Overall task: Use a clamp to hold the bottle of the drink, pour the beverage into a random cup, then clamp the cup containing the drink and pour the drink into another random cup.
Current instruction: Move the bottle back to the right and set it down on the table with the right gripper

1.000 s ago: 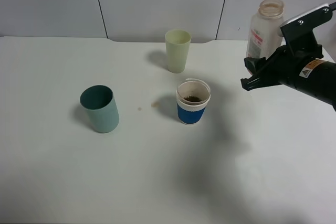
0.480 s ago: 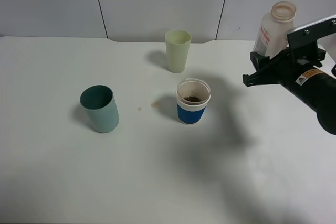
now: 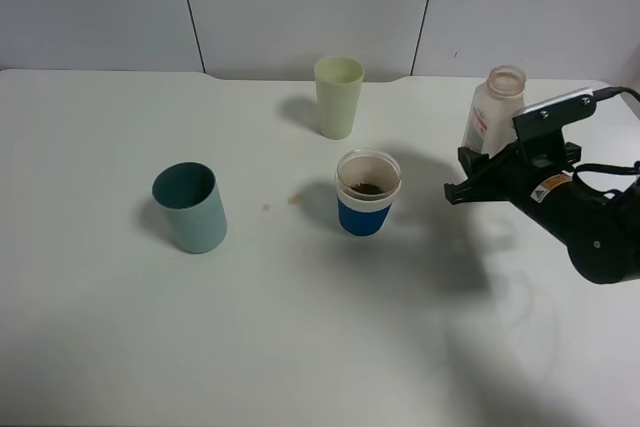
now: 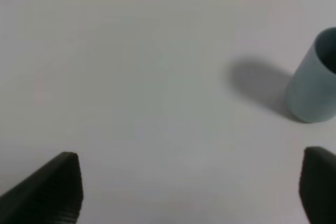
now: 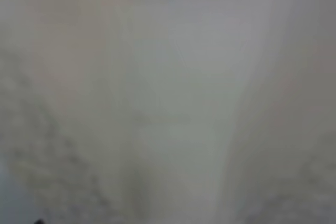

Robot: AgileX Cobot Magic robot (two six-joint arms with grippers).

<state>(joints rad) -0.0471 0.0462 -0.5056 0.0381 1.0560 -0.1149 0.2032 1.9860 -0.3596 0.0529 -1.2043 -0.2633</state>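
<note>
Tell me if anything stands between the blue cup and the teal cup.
Nothing visible does: between the blue cup and the teal cup lies only bare table with small flat stains. The pale yellow cup stands behind that line.

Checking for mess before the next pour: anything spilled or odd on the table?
Yes: two small brownish spots on the table, just left of the blue-and-white cup, look like drips. Nothing is tipped; the right gripper holds the bottle upright.

Left cup (image 3: 190, 209) far left on table (image 3: 100, 347); middle cup (image 3: 368, 193) before rear cup (image 3: 339, 97); bottle (image 3: 493, 112) far right.
</note>
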